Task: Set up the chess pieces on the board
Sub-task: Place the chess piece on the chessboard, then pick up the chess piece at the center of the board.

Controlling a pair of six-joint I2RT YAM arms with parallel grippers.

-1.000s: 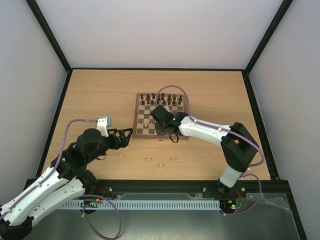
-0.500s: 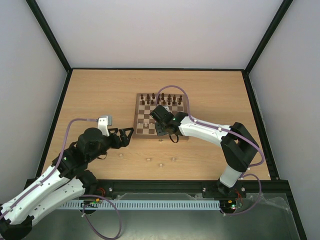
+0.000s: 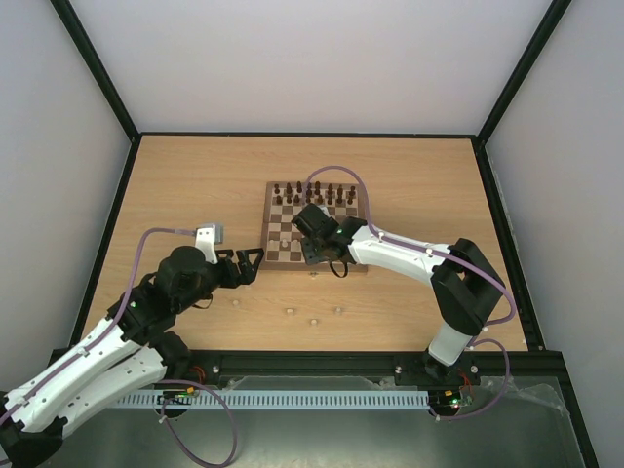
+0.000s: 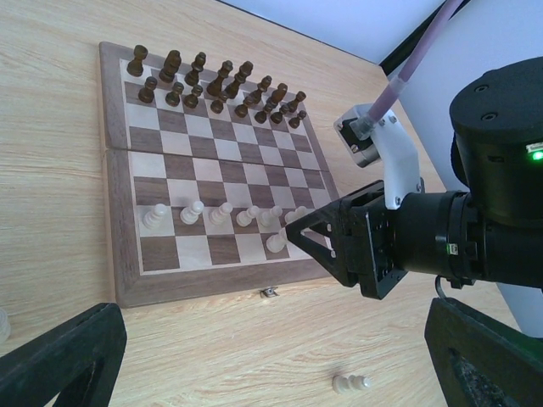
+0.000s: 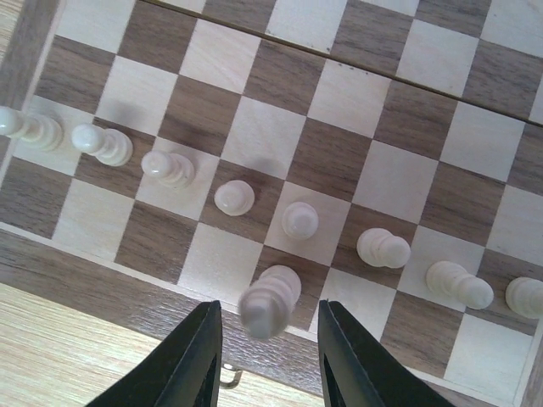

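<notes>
The board (image 3: 283,220) lies mid-table, with dark pieces (image 3: 314,193) on its two far rows. Several pale chess pieces (image 5: 233,197) stand in a line on the second-nearest row. My right gripper (image 5: 271,356) hangs over the board's near edge. Its jaws stand apart on either side of one taller pale piece (image 5: 270,301), which rests upright on a dark square of the nearest row, with a gap on each side. My left gripper (image 4: 271,373) is wide open above bare table left of the board, holding nothing. A pale piece (image 4: 350,383) lies on its side on the table, well below the left fingers.
A few more pale pieces (image 3: 290,312) lie scattered on the wooden table (image 3: 195,195) in front of the board. A small metal clasp (image 4: 269,292) sticks out of the board's near edge. The right arm (image 3: 400,255) reaches over the board's right corner.
The right jaws have spread wider around the pale piece, which stays on its square. The left gripper has crept slightly right, toward the board.
</notes>
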